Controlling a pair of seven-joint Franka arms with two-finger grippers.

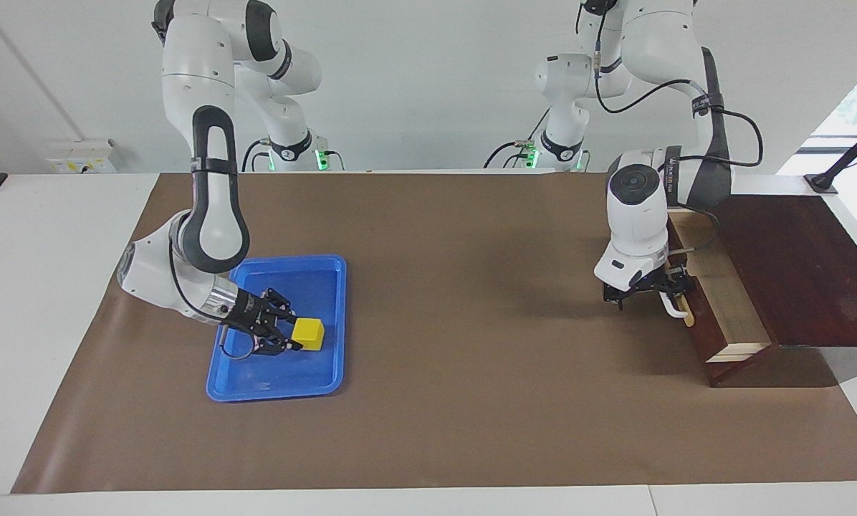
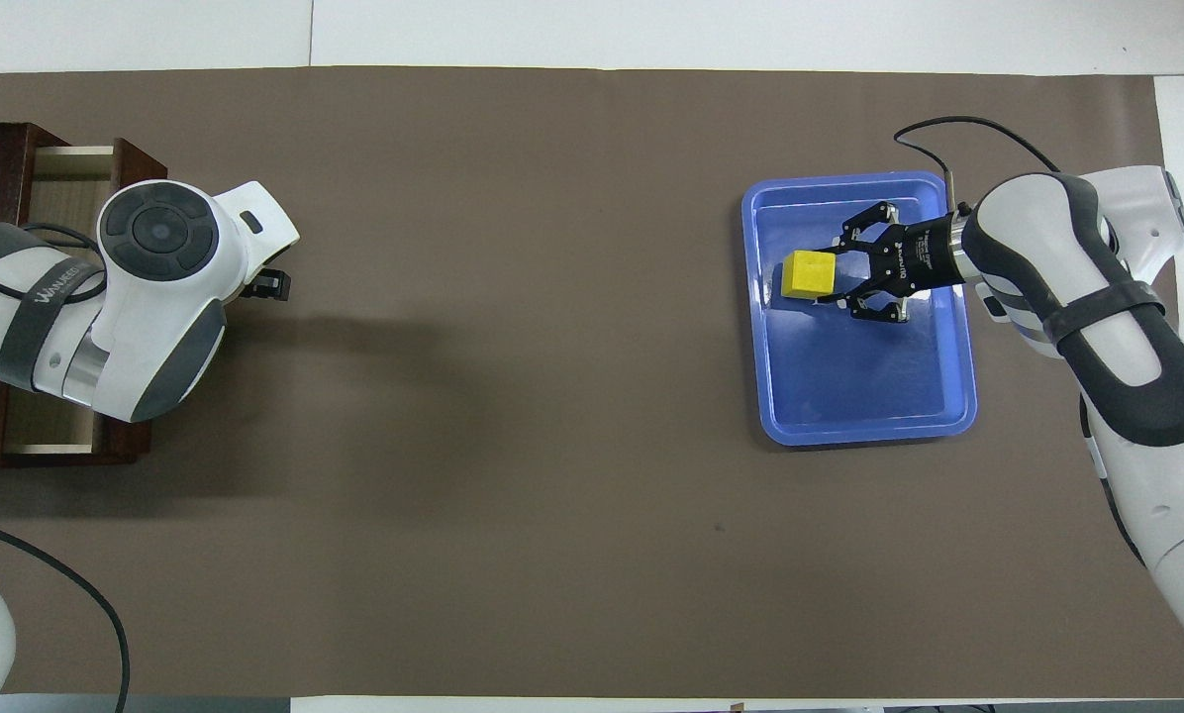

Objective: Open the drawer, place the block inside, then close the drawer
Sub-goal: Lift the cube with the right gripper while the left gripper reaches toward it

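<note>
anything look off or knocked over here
Nothing stands out. The drawer is pulled open with the left tool at its handle. The yellow block sits flat in the blue tray, with the right tool around it. The brown mat lies flat, and nothing is spilled or tipped.

Facing view: mounted high across the table (image 1: 428, 430), looking back at both arm bases along the wall at 12 o'clock; wide, distant framing, whole brown mat in shot.

Overhead view: mounted high above the robots' end, looking forward and steeply down; arms entering from 6 o'clock side; somewhat tighter on the mat.

Half a turn apart. Shared ground: mat, blue tray (image 1: 328, 322) (image 2: 948, 396), open drawer (image 1: 722, 301) (image 2: 67, 168). Tray at 8 o'clock in the facing view, 3 o'clock in the overhead; drawer at 3 o'clock facing, 9 o'clock overhead.
</note>
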